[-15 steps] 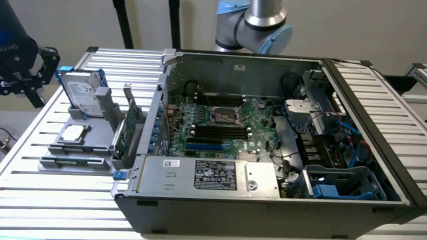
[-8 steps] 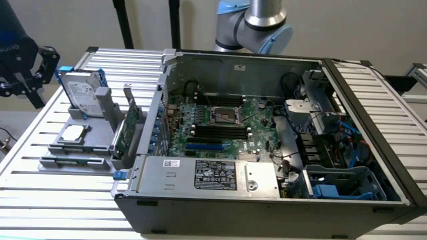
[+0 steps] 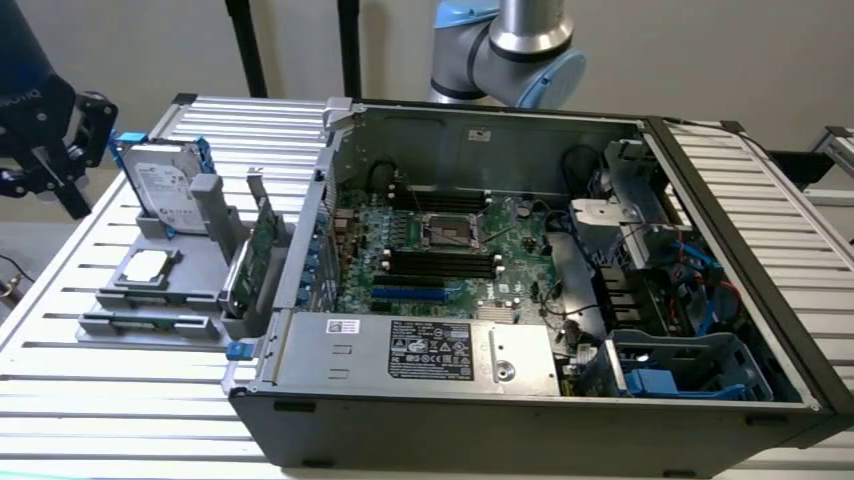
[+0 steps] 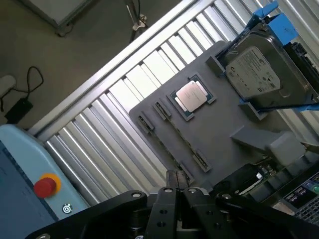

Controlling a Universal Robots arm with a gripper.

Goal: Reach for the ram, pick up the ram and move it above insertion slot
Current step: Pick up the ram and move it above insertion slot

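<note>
**Exterior and wrist views, work cell.** A slatted aluminium table [image 3: 120, 400] carried all the parts. An open computer case [image 3: 534, 420] took up the centre and the 3 o'clock side of the exterior view, with its motherboard [image 3: 441, 235] exposed. A row of black memory slots [image 3: 441, 262] lay just below the processor socket [image 3: 450, 232]. The robot arm [image 3: 514, 45] rose behind the case at 12 o'clock.

A grey fixture tray [image 3: 180, 275] lay on the table just beside the case, at 9 o'clock from it. A hard drive [image 3: 167, 190] in a blue bracket stood at the tray's 12 o'clock end. A green expansion card [image 3: 256, 255] stood on edge along the tray's side nearest the case. A processor chip [image 3: 147, 265] lay flat at the tray's middle.

The ram [image 3: 147, 322], a thin green stick, lay in a holder along the tray's 6 o'clock edge, at about 8 o'clock in the exterior view.

The gripper [image 3: 70, 195] hung at 10 o'clock in the exterior view, beyond the table's edge, well apart from the ram. In the wrist view the gripper [image 4: 178, 181] had its fingers closed together on nothing, with the tray [image 4: 219, 129], hard drive [image 4: 259, 74] and processor chip [image 4: 192, 97] below it. A red stop button [image 4: 46, 185] sat on a light-blue box [image 4: 20, 164] beside the table.
</note>
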